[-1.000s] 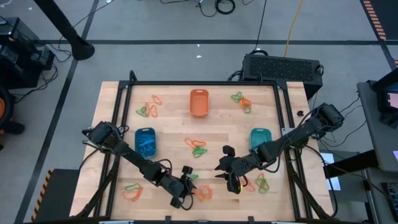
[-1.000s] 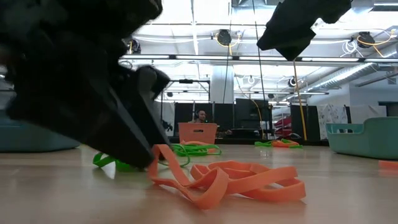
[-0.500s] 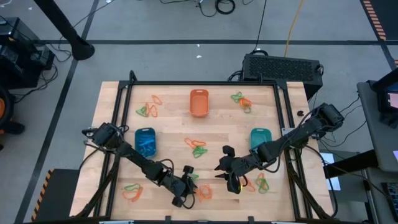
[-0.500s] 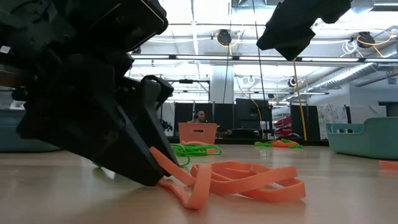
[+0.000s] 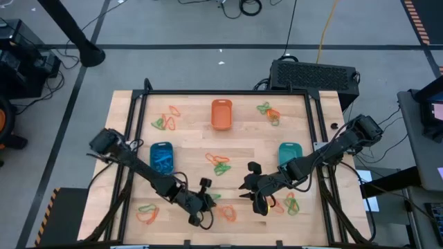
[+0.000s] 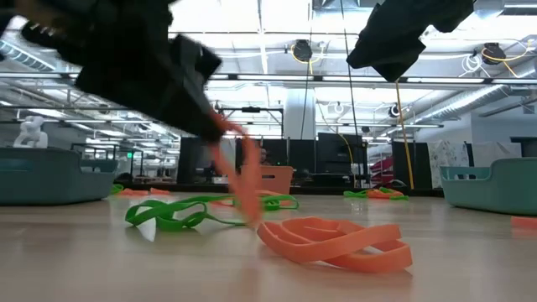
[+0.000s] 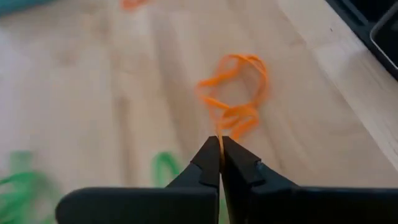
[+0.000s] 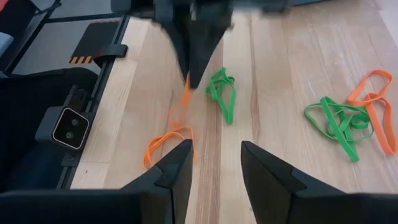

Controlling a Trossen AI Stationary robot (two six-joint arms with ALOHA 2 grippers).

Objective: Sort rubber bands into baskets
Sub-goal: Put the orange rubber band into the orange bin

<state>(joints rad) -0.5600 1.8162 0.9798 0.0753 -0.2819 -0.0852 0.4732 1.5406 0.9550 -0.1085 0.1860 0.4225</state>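
the left gripper (image 5: 205, 205) is near the table's (image 5: 131, 124) front edge, its fingers (image 7: 211, 163) pinched together on an orange band (image 7: 233, 93) that trails from the tips down to the wood, just beside a green band (image 6: 172, 214). the right gripper (image 5: 250, 188) hangs close by toward the right edge, fingers (image 8: 180, 163) spread with nothing between them. the orange basket (image 5: 221, 114) sits at the back edge, the blue basket (image 5: 161, 158) toward the left edge, the teal basket (image 5: 289, 155) toward the right edge. more bands (image 5: 220, 164) lie at the table's middle.
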